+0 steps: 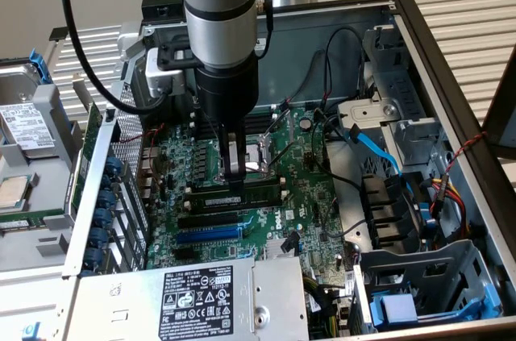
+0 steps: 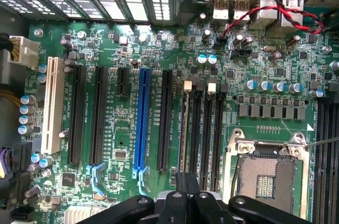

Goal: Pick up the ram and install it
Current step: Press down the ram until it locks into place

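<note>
The ram (image 1: 260,193) is a long green stick with dark chips, standing on edge in a black memory slot on the motherboard (image 1: 310,188). My gripper (image 1: 235,182) comes straight down with its shut fingertips at the stick's top edge, near its middle. In the wrist view the ram (image 2: 185,128) appears edge-on as a thin line in the slot nearest the blue expansion slot (image 2: 141,123). It runs under my gripper (image 2: 186,192), whose fingers are pressed together. Whether the tips pinch the stick or only rest on it cannot be told.
Empty black memory slots (image 2: 207,134) lie beside the ram, then the open CPU socket (image 2: 265,176). Red wires (image 2: 275,7) cross near the rear ports. The power supply (image 1: 201,301), a blue cable (image 1: 375,147) and a drive cage (image 1: 419,276) crowd the case walls.
</note>
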You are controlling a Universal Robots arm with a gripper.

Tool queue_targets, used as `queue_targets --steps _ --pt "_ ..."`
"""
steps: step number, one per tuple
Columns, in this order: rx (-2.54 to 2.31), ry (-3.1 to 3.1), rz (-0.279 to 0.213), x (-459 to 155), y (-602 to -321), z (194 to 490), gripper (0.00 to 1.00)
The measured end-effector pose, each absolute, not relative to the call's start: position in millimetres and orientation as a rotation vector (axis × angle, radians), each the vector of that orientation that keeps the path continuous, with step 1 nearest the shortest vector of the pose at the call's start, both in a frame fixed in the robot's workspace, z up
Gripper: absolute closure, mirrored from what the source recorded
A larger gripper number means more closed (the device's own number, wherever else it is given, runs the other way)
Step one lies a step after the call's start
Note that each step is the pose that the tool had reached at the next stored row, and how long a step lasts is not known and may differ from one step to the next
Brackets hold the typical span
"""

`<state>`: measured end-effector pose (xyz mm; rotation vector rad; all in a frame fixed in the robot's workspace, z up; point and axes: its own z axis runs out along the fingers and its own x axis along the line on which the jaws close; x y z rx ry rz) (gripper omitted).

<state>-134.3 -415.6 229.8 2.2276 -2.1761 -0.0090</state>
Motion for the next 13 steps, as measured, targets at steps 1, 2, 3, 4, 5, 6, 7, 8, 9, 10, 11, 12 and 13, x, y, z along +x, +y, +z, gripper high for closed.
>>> queue_targets --steps 1,2,3,4,5,6,7,8,9,10,11,12,13 --pt "2.228 -2.176 -0.010 -134.3 -415.6 229.7 0.89" --pt "2.229 -2.175 -0.010 -134.3 -415.6 229.5 0.89" --pt "2.231 -2.174 -0.012 -134.3 -415.6 229.3 0.89" --pt "2.233 -2.174 -0.013 -134.3 -415.6 229.0 0.89" --pt "2.235 -2.174 -0.014 -134.2 -415.5 228.7 0.89" --pt "2.237 -2.174 -0.016 -134.2 -415.6 228.6 0.89" --pt "2.238 -2.173 -0.016 -134.2 -415.7 228.6 0.89" --pt "2.238 -2.172 -0.016 -134.3 -415.8 228.6 0.89" --pt "2.239 -2.172 -0.017 -134.3 -415.8 228.5 0.89" --pt "2.240 -2.171 -0.017 -134.4 -415.9 228.4 0.89" --pt "2.240 -2.171 -0.017 -134.6 -416.0 228.1 0.89" --pt "2.241 -2.170 -0.017 -134.6 -416.0 228.0 0.89" --pt "2.241 -2.170 -0.017 -134.7 -416.2 227.9 0.89"
